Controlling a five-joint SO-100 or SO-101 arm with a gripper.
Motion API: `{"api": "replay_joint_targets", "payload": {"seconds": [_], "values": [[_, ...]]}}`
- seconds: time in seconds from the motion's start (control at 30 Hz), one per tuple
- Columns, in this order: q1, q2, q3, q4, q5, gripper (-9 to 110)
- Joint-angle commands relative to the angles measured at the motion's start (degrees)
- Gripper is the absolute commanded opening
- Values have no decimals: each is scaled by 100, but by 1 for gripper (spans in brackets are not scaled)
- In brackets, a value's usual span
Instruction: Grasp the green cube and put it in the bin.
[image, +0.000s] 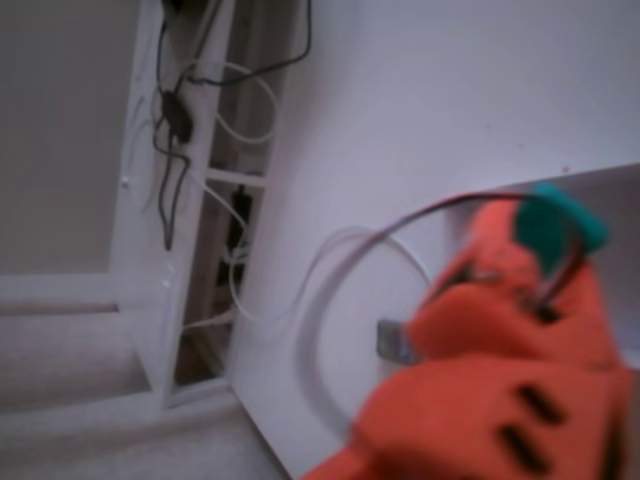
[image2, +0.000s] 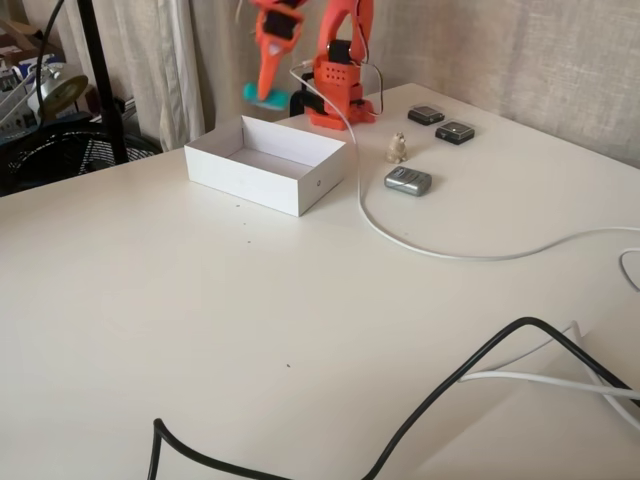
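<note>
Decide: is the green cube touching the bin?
Apart. In a fixed view the green cube hangs in the gripper, with curtain showing between it and the bin rim.

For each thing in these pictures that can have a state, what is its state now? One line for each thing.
green cube: off the table, held in the gripper, above the far end of the bin.
gripper: raised, shut on the green cube.
bin: open on top, nothing visible inside.
grey device: lying flat on the table, apart from the bin.
beige lump: standing on the table, untouched.
</note>
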Motion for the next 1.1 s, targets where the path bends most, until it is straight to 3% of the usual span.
{"api": "replay_joint_targets", "payload": {"seconds": [0.0, 0.43, 0.47, 0.57, 0.63, 0.93, 1.07], "values": [[202, -88, 299, -448, -132, -8], [-141, -97, 694, -264, -149, -8], [-149, -97, 694, -272, -149, -6], [-53, -105, 694, -220, -132, 20], [-35, -105, 703, -202, -132, 30], [-149, -70, 721, -360, -105, 32], [-782, 343, 721, -527, -18, 32]]}}
